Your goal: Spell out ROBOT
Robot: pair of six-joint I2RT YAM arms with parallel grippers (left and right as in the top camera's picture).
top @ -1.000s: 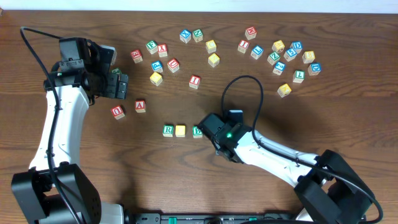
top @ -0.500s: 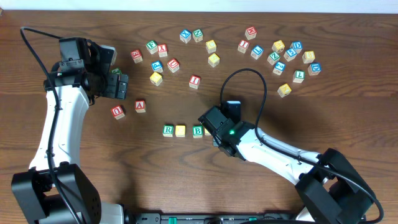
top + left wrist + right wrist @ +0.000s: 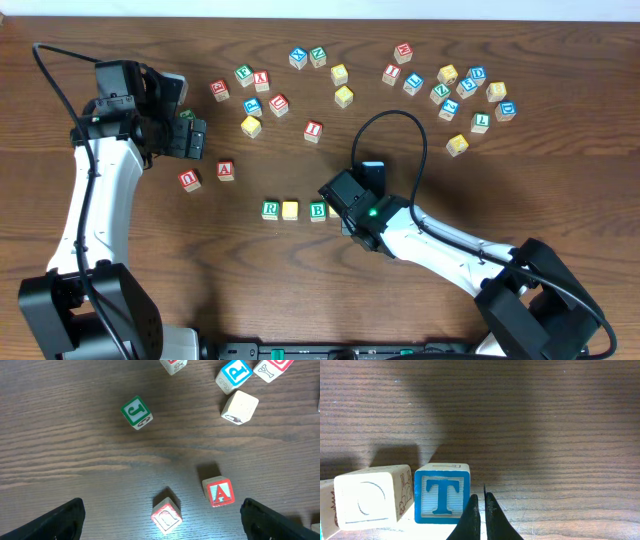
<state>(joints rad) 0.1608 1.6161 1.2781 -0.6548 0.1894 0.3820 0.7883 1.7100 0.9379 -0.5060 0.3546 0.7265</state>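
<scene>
Seen from overhead, the green-bordered R cube [image 3: 270, 209] opens a row on the wooden table [image 3: 520, 190]. A yellow-faced cube [image 3: 290, 210] sits just beside it to the right and the green-bordered B cube [image 3: 318, 210] comes next along. The rest of the row is hidden beneath the right gripper [image 3: 340, 205], which sits at the end farthest from the R cube. The left gripper [image 3: 193, 138] hangs up and to the left of the R cube, well apart from it, jaws spread wide and empty. Spare letter cubes [image 3: 344, 96] lie scattered beyond the R cube, toward the table's far edge. In the left wrist view the R cube is out of frame; only the red-lettered A cube [image 3: 218, 493] and U cube [image 3: 166, 516] lie between the spread fingers, untouched. In the right wrist view the blue-bordered T cube [image 3: 442, 494] stands upright, with a pale O cube [image 3: 372, 495] just beside it on the R cube's side and turned slightly askew. The claw's fingers are pressed together, pinching nothing, just beside the T cube on the side away from the R cube; contact cannot be told. ROBOT appears fully laid out, leaving perhaps a straightening nudge and the arm's retreat.
</scene>
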